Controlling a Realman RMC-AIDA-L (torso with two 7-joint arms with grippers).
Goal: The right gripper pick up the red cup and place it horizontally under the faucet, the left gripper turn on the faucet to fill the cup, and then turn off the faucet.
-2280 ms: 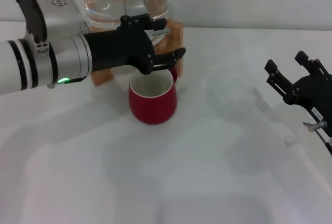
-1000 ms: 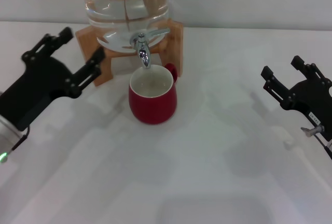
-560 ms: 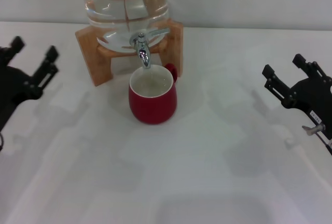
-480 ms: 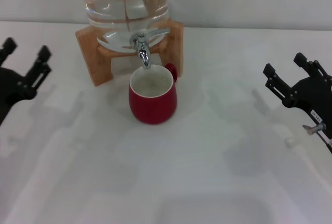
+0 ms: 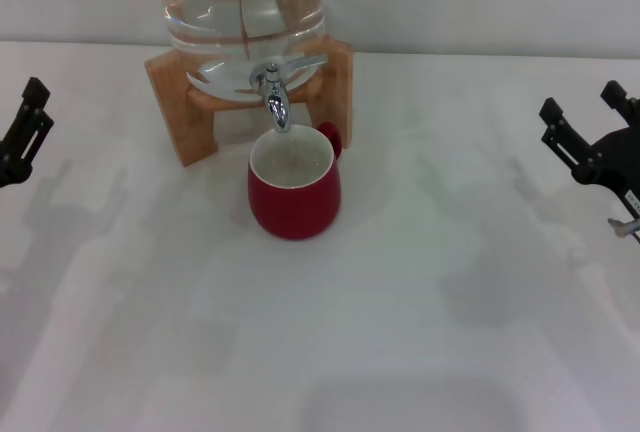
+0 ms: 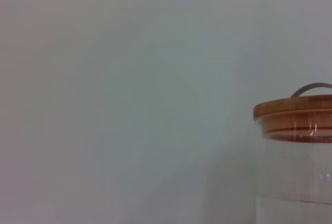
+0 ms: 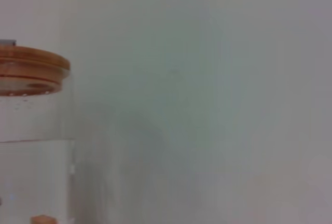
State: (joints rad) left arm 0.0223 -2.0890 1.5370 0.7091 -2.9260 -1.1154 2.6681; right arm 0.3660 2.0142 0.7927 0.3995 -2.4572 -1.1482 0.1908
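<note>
The red cup stands upright on the white table, its cream inside right below the spout and its handle to the back right. The chrome faucet juts from the glass water jar on its wooden stand. No stream shows from the spout. My left gripper is at the far left edge, far from the faucet, open and empty, with one finger in view. My right gripper is at the far right edge, open and empty, well clear of the cup.
The white table spreads in front of the cup. The left wrist view shows the jar's wooden lid before a plain wall. The right wrist view shows the same lid.
My left gripper has drawn back from the faucet to the far left edge. My right gripper has shifted a little to the right. The cup has not moved.
</note>
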